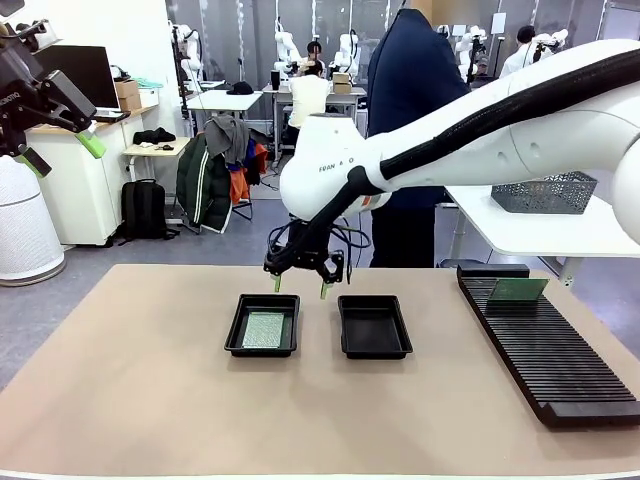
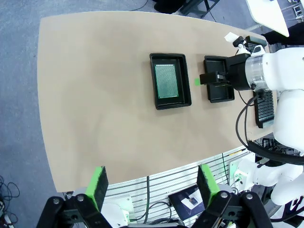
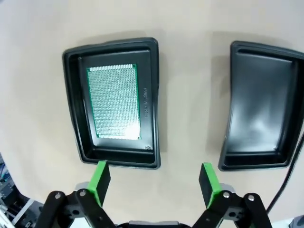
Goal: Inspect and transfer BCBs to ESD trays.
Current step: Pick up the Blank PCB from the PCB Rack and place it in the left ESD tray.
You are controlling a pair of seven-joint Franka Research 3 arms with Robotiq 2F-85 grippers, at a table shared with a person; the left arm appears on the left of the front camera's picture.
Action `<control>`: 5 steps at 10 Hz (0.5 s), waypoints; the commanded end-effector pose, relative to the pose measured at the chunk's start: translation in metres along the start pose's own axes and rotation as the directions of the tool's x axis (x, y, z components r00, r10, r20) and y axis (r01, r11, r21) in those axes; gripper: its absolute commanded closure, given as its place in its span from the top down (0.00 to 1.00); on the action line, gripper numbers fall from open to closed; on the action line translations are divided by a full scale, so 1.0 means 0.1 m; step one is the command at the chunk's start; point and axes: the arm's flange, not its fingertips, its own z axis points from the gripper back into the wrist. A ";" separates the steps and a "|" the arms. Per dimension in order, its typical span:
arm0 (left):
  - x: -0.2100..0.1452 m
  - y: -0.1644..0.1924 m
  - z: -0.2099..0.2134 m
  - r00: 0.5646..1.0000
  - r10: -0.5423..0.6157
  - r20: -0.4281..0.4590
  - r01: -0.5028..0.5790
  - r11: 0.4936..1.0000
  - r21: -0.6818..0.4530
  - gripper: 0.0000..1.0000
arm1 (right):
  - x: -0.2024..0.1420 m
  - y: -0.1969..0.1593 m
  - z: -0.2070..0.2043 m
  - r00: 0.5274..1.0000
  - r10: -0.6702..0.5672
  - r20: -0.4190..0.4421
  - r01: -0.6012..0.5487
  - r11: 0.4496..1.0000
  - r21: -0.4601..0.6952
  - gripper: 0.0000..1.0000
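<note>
Two shallow black trays sit side by side, a little apart, near the middle of the tan table (image 1: 150, 400). The left-hand tray (image 1: 260, 352) holds a green board (image 1: 263, 329) lying flat on its floor (the right wrist view shows its fine grid of holes plainly, with a narrow margin of black floor all round it). The right-hand tray (image 1: 375, 327) shows its bare black floor.

The right gripper (image 1: 301, 288) hangs low over the table by the trays' far ends, roughly above the gap between them and touching neither. Its jaws are spread wide, with nothing between the green fingertips (image 3: 100, 176). Its arm reaches in from the right and across the middle, passing in front of a person (image 1: 410, 90) in dark blue who stands at the far side of the table.

The left gripper (image 1: 60, 152) is held high at the left edge of the front view, well apart from both trays. Its jaws are also wide and carry nothing, and its own camera looks down on the table from well above.

Along the table's right side lies a long black ribbed rack (image 1: 550, 350). A second green board (image 1: 518, 290) stands tilted in the slots at its far end. Behind the rack, a grey mesh basket (image 1: 545, 192) rests on a white side table.
</note>
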 end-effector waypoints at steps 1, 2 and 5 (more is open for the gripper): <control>0.00 0.00 -0.01 1.000 0.000 -0.001 0.000 1.000 0.001 1.00 | -0.03 0.03 0.12 1.000 -0.016 0.011 0.017 0.998 -0.055 1.00; 0.00 0.00 -0.01 1.000 0.000 -0.001 0.000 1.000 0.001 1.00 | -0.03 0.00 0.18 1.000 -0.015 0.008 0.015 0.998 -0.059 1.00; 0.00 0.00 -0.01 1.000 0.000 -0.001 0.000 1.000 0.001 1.00 | 0.00 0.00 0.13 1.000 0.006 -0.006 -0.006 1.000 -0.026 1.00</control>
